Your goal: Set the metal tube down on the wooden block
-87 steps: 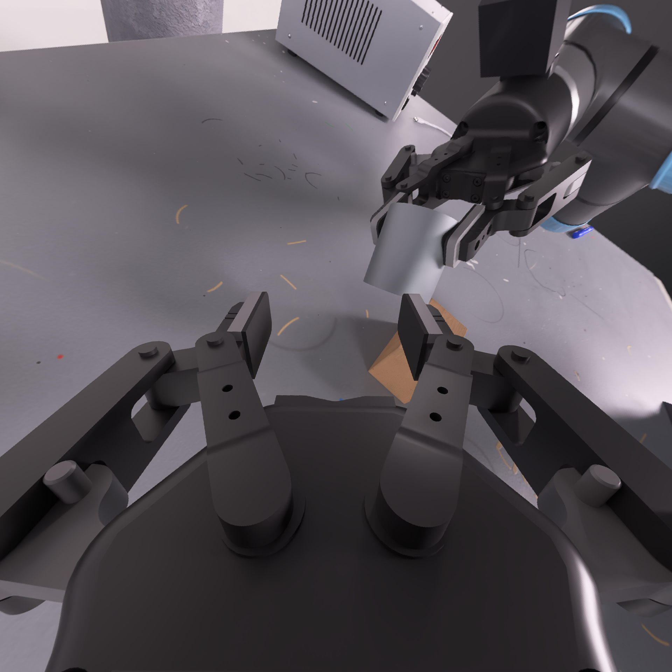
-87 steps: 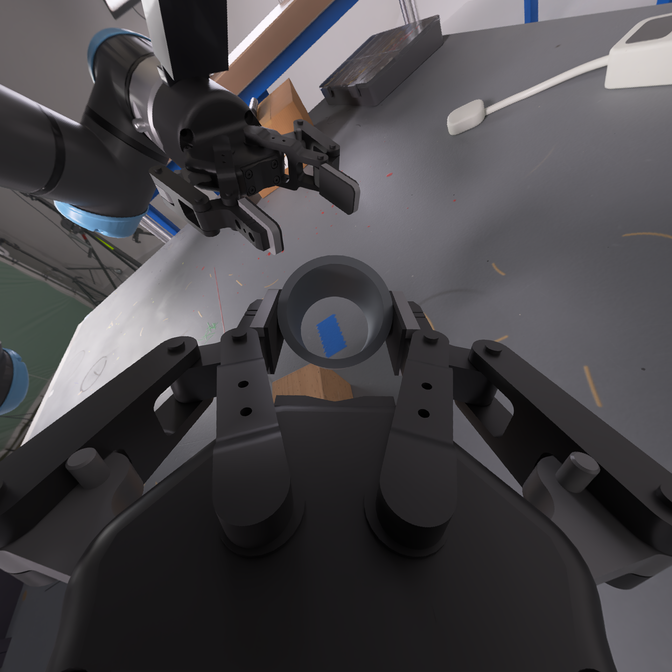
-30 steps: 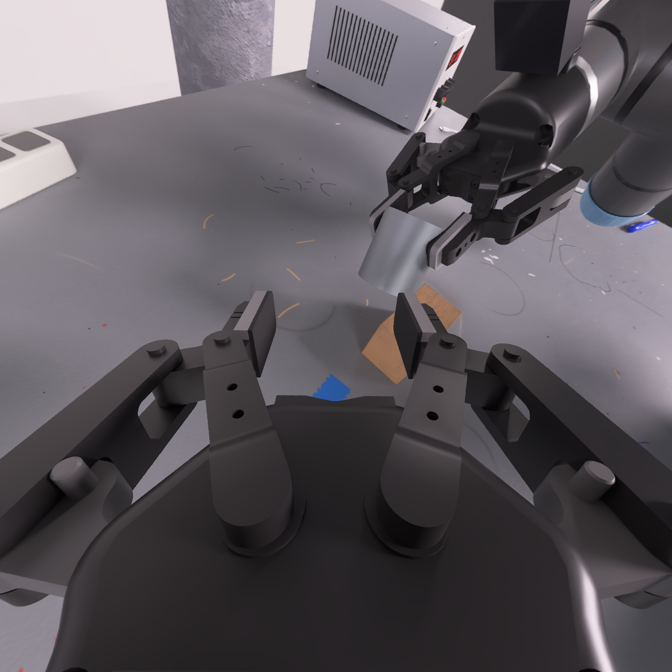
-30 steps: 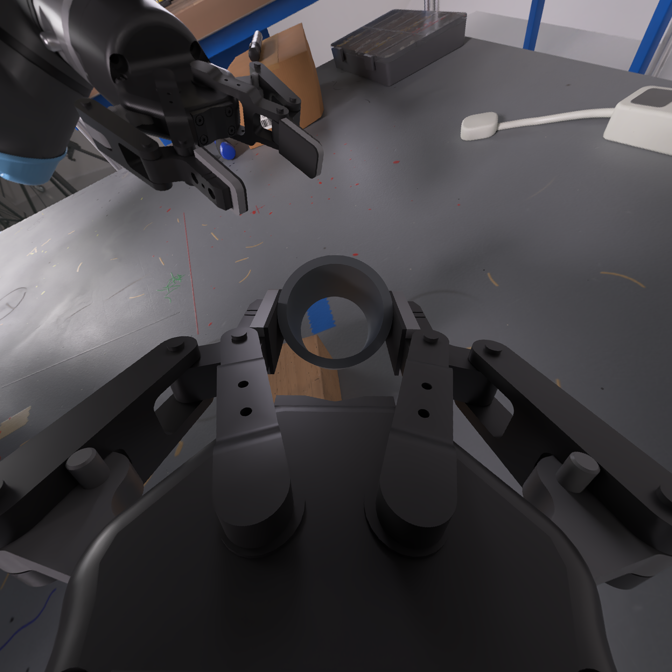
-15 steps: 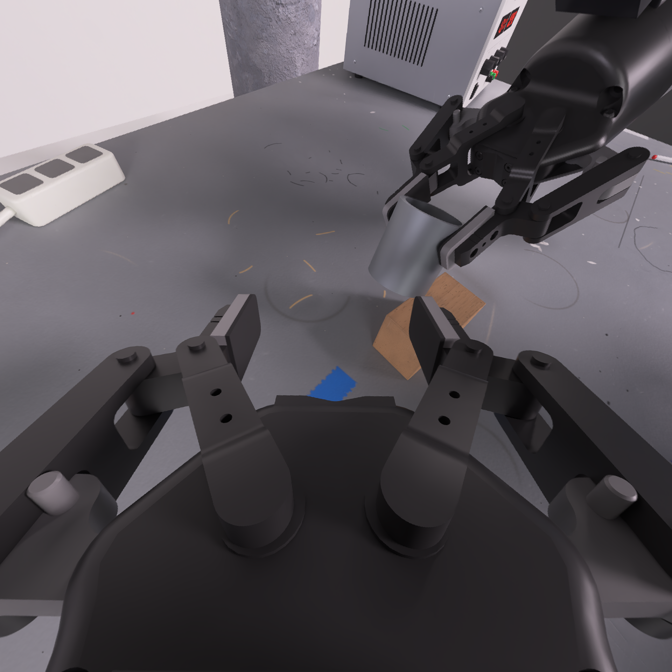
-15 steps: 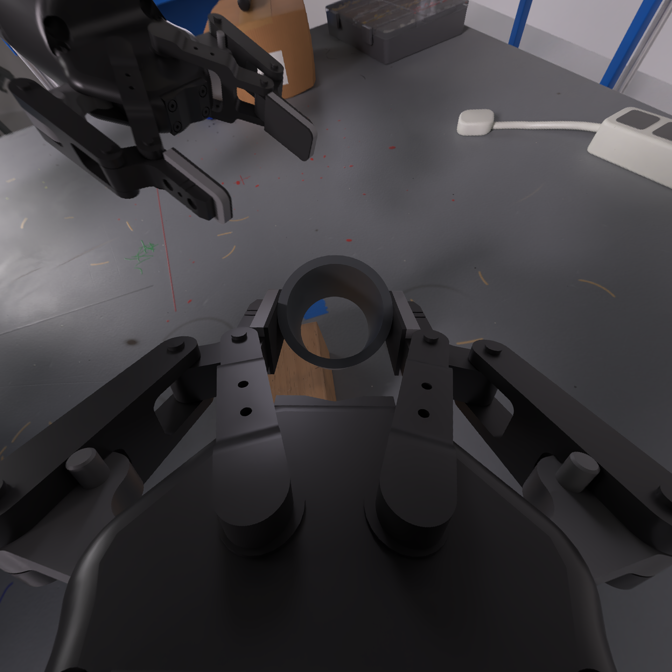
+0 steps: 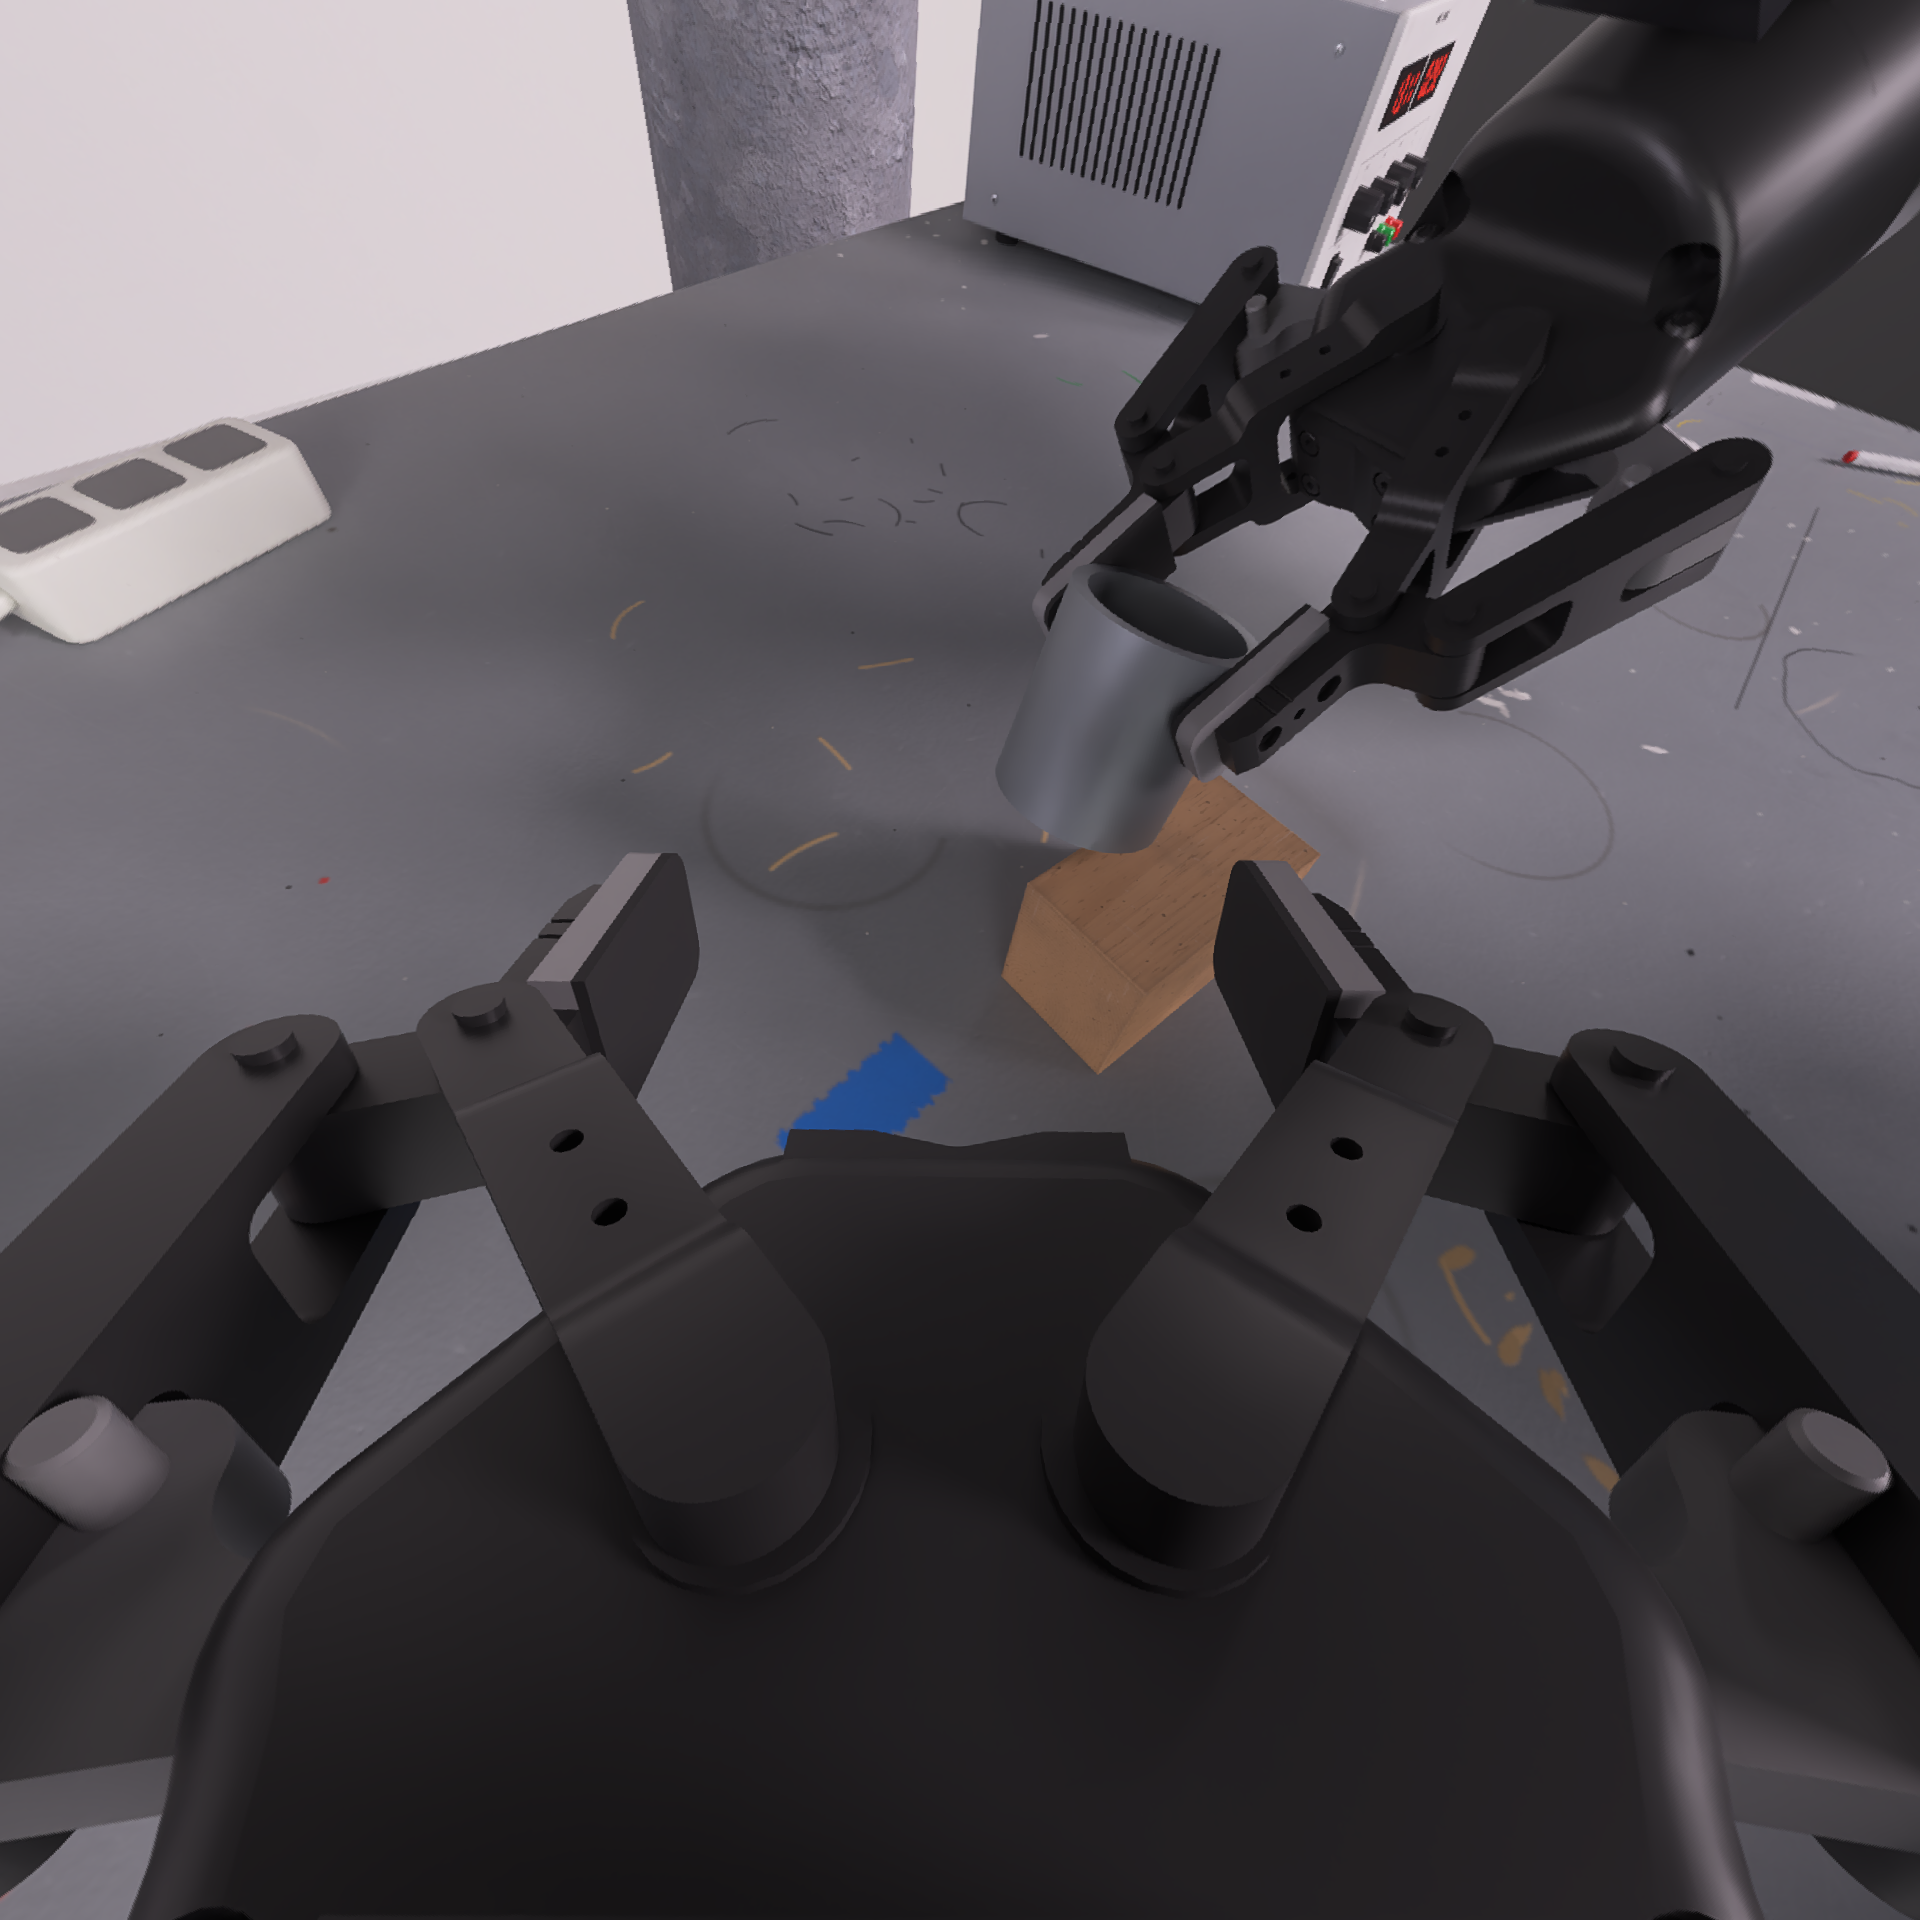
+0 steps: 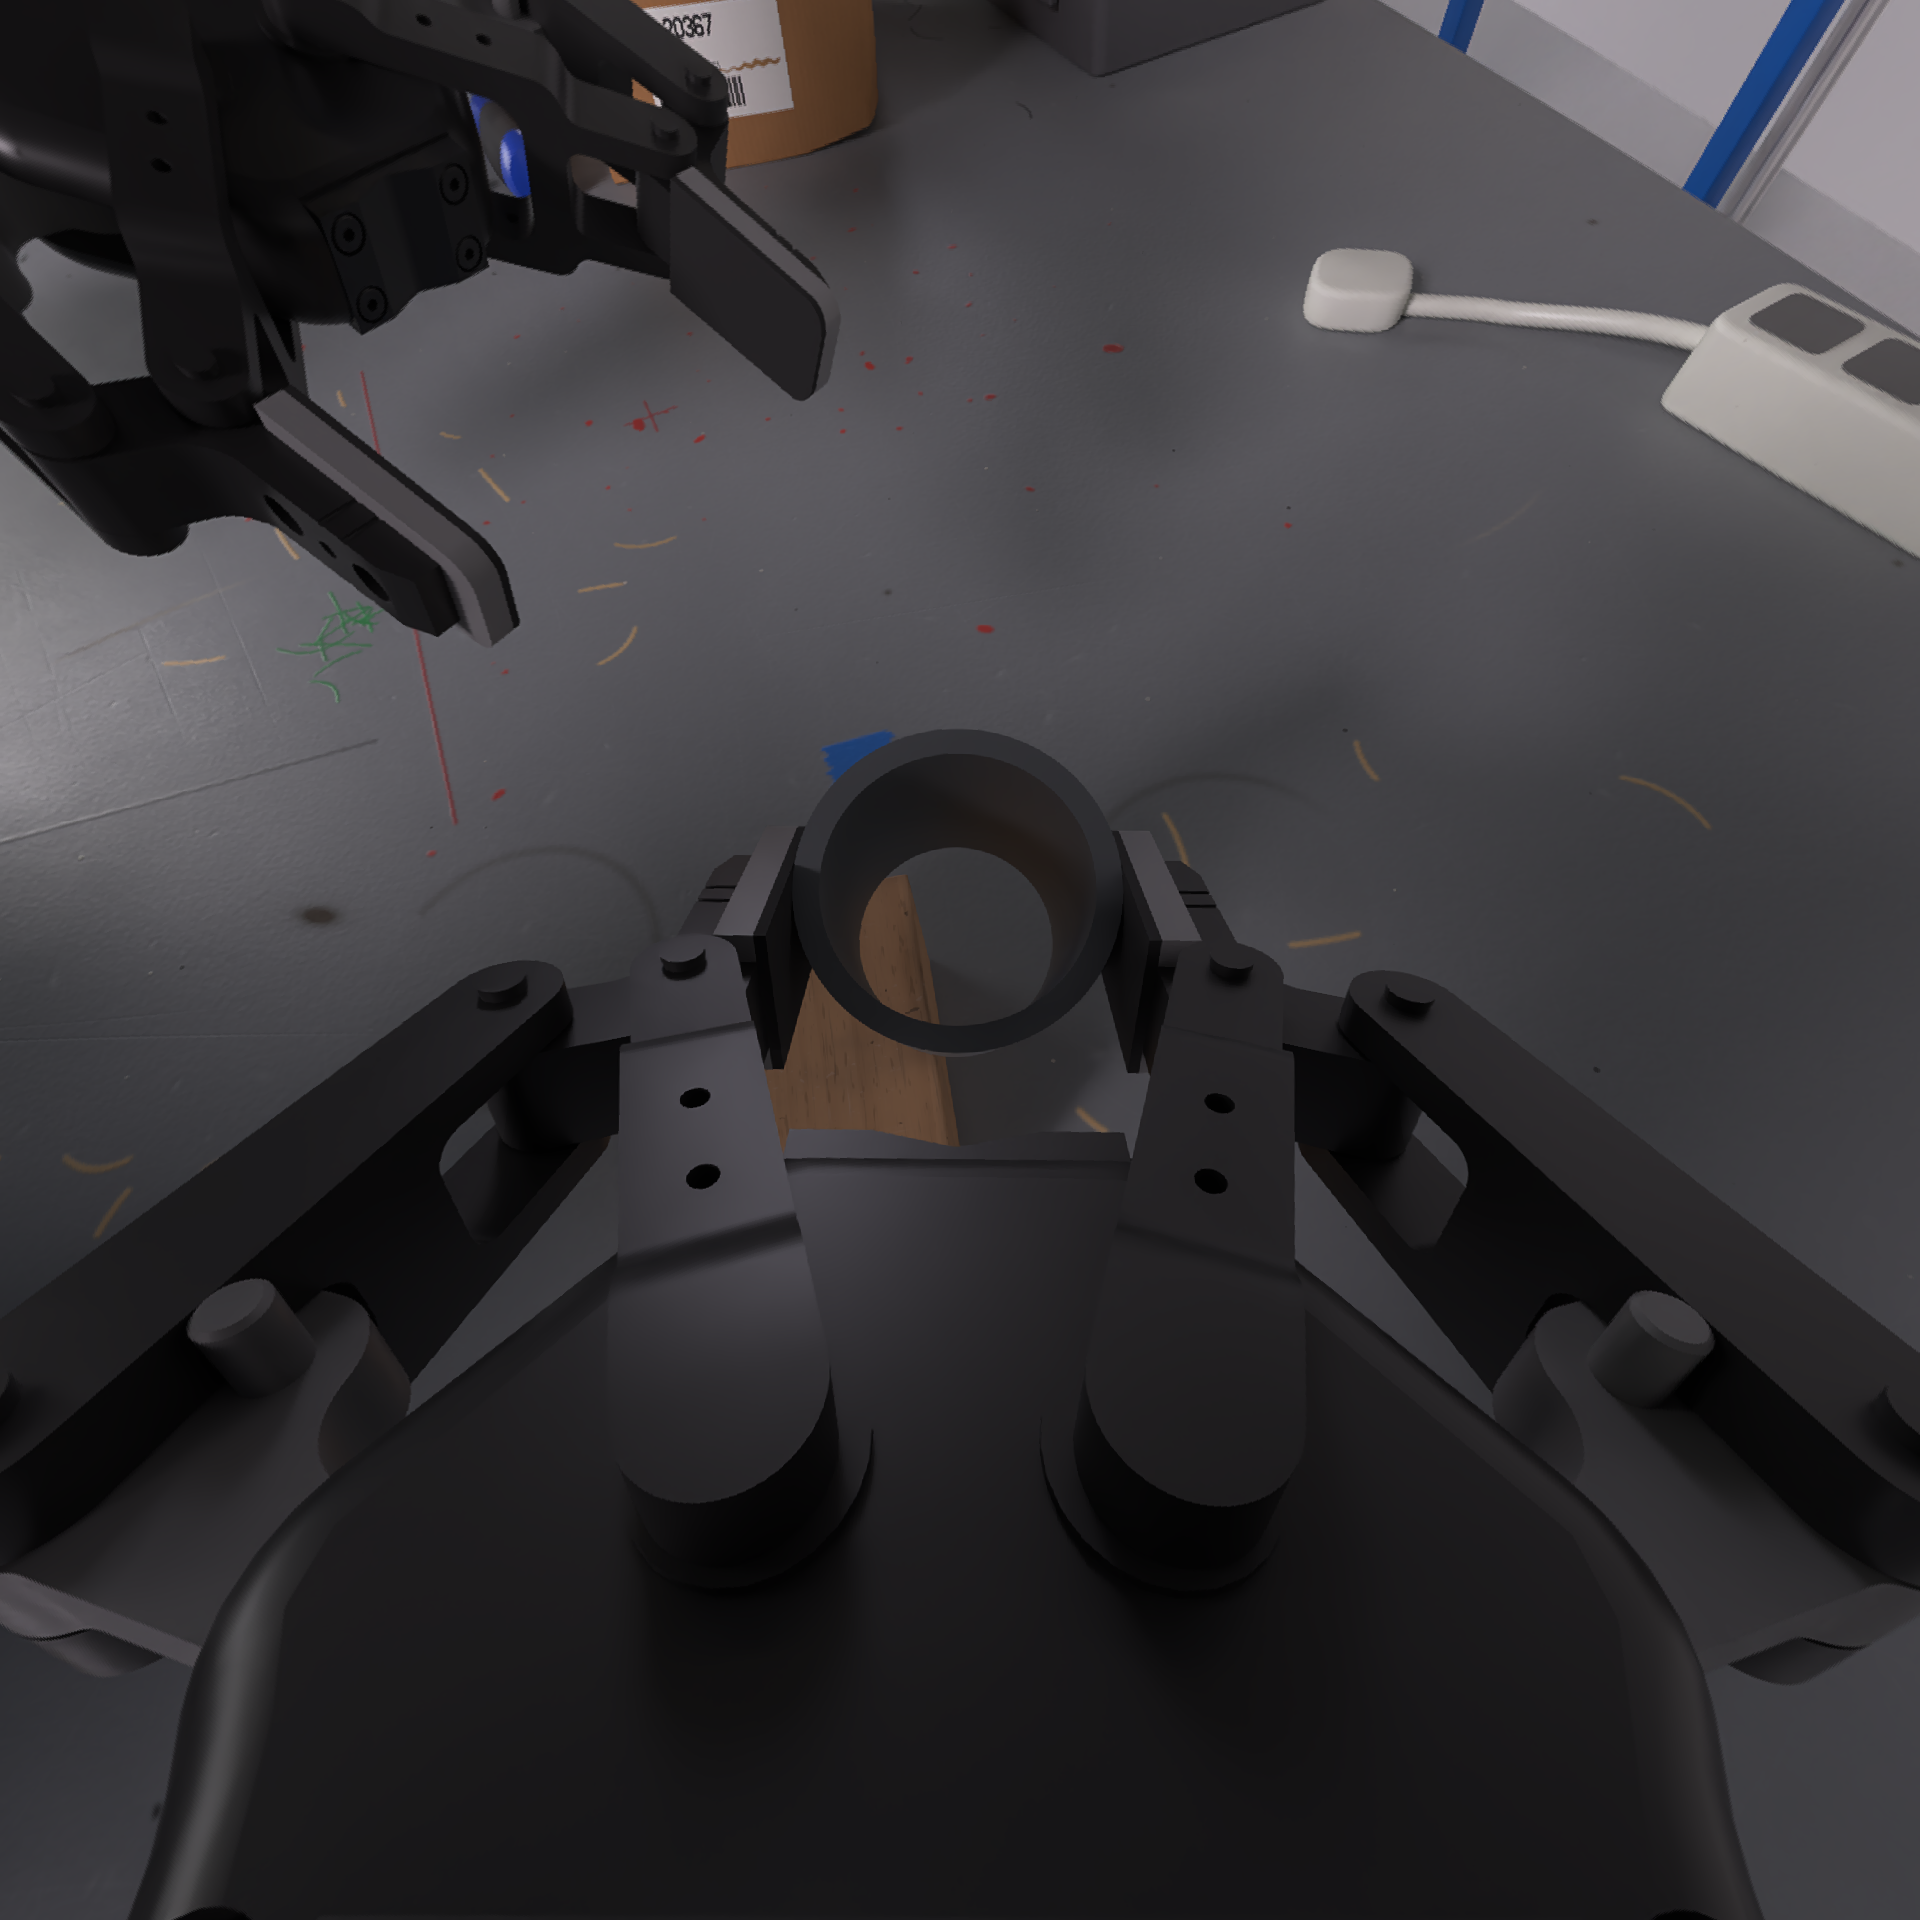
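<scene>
While the metal tube [image 7: 1107,717] is gripped near its upper rim by the right gripper [image 7: 1138,665], its smooth, dull-grey wall is seen tilted, lower end hanging over the far part of the wooden block [image 7: 1127,920]; whether the two touch cannot be told. Seen from the right wrist view, the tube [image 8: 954,891] is a thick-walled open ring pinched between the two flat fingers of the right gripper [image 8: 954,935], with a strip of the block [image 8: 862,1049] and grey table visible through its bore. The block is a pale, square-edged piece with fine straight grain, resting on the matt grey table [image 7: 520,644], which is marked with tan curls, red specks and faint pencilled circles. A scrap of blue tape [image 7: 868,1091] with a serrated edge lies just beside the block, on the near side.

The left gripper [image 7: 956,925] is spread wide and holds nothing (its dark, flat pads frame the block from either side without contact). A white power strip [image 7: 145,520] and a grey vented metal box [image 7: 1174,135] sit at the table's far edge.

Compared with half a second ago, the tube is carried lower and nearer the block, more of the block now shows through its bore, and the left fingers are parted wider.
</scene>
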Robot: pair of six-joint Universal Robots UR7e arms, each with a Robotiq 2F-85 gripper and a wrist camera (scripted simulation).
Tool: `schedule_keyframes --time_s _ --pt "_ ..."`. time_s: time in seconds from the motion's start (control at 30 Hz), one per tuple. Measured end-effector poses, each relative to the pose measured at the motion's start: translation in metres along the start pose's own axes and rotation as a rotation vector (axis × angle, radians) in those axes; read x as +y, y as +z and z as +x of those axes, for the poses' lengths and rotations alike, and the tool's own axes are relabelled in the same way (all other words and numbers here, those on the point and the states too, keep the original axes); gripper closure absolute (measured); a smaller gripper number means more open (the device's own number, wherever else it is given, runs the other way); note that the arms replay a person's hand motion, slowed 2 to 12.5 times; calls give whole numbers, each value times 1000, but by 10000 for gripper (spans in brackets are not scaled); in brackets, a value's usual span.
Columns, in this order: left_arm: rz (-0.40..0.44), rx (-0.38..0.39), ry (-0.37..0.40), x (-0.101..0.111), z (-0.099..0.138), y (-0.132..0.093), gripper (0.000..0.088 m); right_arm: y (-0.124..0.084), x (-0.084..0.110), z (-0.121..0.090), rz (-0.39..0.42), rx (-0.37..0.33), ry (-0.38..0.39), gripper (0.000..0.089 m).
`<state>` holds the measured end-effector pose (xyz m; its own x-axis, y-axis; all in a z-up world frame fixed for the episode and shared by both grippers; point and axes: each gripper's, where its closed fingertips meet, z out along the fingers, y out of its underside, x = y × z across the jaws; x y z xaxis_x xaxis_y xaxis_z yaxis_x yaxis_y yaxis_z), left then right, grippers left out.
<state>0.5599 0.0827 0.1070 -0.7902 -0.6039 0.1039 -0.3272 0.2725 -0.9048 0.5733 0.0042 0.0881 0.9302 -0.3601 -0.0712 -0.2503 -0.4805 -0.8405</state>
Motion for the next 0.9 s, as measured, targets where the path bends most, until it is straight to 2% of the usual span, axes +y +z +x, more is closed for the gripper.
schedule_keyframes --time_s 0.23,0.63,0.9 --pt "20 23 -27 -1 6 -2 28 0 -1 -2 -1 0 2 411" --pt "49 -16 14 6 14 -2 28 0 4 -4 -33 26 -44 411" --pt "99 6 -28 3 21 -3 28 -1 5 -4 -40 32 -49 411"
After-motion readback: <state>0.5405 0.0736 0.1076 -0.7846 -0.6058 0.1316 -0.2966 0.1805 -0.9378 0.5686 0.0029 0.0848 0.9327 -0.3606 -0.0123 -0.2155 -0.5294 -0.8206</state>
